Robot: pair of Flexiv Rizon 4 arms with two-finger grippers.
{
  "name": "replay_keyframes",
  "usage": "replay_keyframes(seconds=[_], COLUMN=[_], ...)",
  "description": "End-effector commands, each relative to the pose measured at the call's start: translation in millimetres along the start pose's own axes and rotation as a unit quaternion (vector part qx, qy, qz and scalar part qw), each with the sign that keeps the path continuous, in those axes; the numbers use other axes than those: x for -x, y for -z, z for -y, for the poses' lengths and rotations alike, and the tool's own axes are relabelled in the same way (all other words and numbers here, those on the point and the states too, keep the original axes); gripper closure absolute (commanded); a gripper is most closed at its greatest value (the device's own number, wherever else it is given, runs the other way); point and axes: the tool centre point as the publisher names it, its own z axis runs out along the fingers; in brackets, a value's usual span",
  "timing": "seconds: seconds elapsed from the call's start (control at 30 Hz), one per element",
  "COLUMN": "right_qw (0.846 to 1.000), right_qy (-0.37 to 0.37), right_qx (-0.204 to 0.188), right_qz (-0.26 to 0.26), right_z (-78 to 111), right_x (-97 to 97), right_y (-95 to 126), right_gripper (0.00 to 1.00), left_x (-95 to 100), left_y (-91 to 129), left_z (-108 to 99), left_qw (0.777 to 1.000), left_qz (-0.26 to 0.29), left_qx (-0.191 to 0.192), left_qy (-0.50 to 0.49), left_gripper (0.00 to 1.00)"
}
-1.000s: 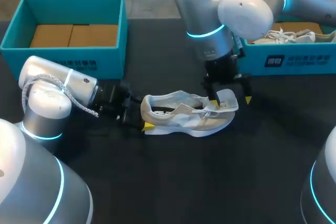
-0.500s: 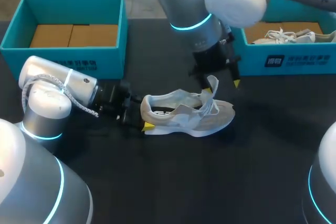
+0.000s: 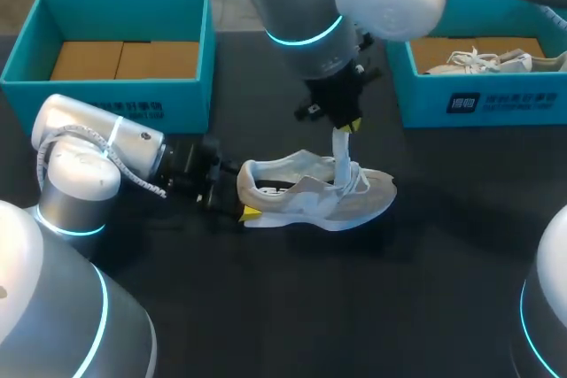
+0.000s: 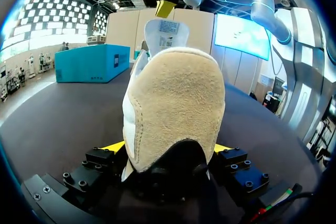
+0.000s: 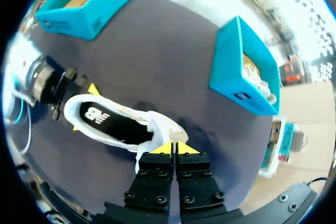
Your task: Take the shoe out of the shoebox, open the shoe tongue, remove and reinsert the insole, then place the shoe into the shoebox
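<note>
A white and beige shoe [image 3: 310, 194] lies on its sole on the dark table, toe to the right. My left gripper [image 3: 243, 197] sits at the heel, and in the left wrist view the heel [image 4: 176, 108] fills the gap between both yellow tips of that gripper [image 4: 167, 148]. My right gripper [image 3: 353, 126] hangs above the shoe's mouth, shut on the tongue [image 3: 343, 150], which stands pulled upright. In the right wrist view the right gripper [image 5: 174, 149] has its tips together on the white tongue [image 5: 146, 153]. The black insole [image 5: 105, 121] shows inside the shoe.
A teal box [image 3: 190, 50] with cardboard in its bottom stands at the back left. A second teal box [image 3: 478, 102] at the back right holds another shoe [image 3: 483, 61]. Bare dark table lies in front of the shoe.
My right gripper has shut on the tongue and risen, shifting left, so the tongue now stands upright. The left arm and the shoe's heel have stayed put.
</note>
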Motion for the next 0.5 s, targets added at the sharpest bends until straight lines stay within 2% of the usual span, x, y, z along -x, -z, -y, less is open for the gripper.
replay_keyframes(seconds=[0.03,0.17,0.2,0.5], right_qw=[0.986,0.967,0.958,0.903], right_qy=[0.158,0.236,0.264,0.408], right_qx=[0.052,0.081,0.09,0.101], right_qz=[-0.033,-0.054,-0.064,-0.09], right_z=[-4.8,-8.3,-9.0,-15.6], right_x=[-7.4,-14.7,-17.2,-43.6], right_y=[-0.1,5.0,5.6,5.9], right_gripper=[1.0,1.0,1.0,1.0], left_x=[-0.5,-0.5,-0.5,-0.5], left_y=[1.2,1.2,1.2,1.2], left_z=[-2.5,-2.5,-2.5,-2.5], left_qw=[1.0,1.0,1.0,1.0], left_qz=[0.0,0.0,0.0,0.0], left_qx=[0.0,0.0,0.0,0.0], left_qy=[0.0,0.0,0.0,0.0], left_gripper=[1.0,1.0,1.0,1.0])
